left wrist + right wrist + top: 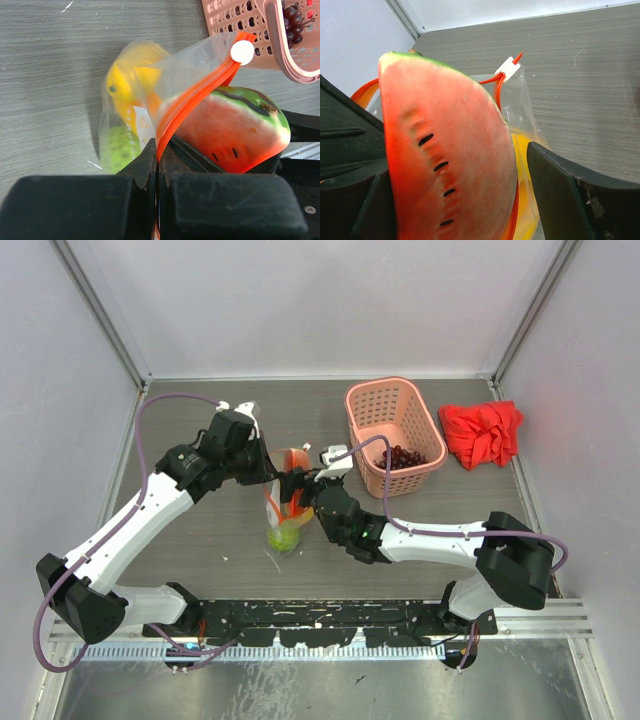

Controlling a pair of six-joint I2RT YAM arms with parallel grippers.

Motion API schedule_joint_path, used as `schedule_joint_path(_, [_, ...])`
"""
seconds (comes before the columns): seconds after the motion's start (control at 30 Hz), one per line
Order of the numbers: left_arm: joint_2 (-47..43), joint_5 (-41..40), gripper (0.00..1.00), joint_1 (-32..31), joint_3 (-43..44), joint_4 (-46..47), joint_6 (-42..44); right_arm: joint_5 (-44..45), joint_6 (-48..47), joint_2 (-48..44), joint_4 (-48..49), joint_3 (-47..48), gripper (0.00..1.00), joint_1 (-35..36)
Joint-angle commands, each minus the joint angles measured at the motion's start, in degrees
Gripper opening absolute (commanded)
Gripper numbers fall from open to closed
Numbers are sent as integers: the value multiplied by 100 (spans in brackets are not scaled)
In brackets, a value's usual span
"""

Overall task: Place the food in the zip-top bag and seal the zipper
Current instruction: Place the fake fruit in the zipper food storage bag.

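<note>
The left end effector (158, 152) is clamped shut on the thin orange-red zipper strip (192, 100) of the small clear plastic zip-top bag (192, 62), pinching the strip near one end. It holds that edge up off the grey wood-grain counter (450, 502). A white slider tab (242, 51) sits at the far end of the strip.

The bag stands roughly in the middle of the counter, between the two arms, with its mouth open. Inside it lie a yellow toy fruit piece (122, 80) and, lower down, a bumpy lime-green ball (117, 152), both seen through the plastic.

The right end effector (440, 145) is at the bag's mouth with its jaws spread wide. A red toy watermelon slice with a green rind (450, 150) sits between its fingers. The slice lies against the finger on the left of the right wrist view, and a narrow gap separates it from the other finger (560, 195). The orange-red strip runs along both sides of the slice, so the slice is in the bag's opening, with much of it above the rim.

A pink lattice plastic basket (372, 400) stands just beyond the right end effector, and a dark purple grape bunch (403, 457) rests inside it. A crumpled red cloth (482, 432) lies on the counter to the right of the basket.
</note>
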Motion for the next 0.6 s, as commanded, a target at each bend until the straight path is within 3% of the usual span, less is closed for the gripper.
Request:
schedule_joint_path(0.0, [-126, 34, 0, -3, -31, 350, 94, -227, 200, -405, -325, 410, 86, 39])
schedule_joint_path(0.23, [-117, 25, 0, -7, -55, 369, 82, -653, 524, -594, -604, 480, 67, 39])
schedule_joint_path(0.57, [-208, 70, 0, -3, -55, 404, -10, -217, 1257, -299, -1041, 810, 60, 39])
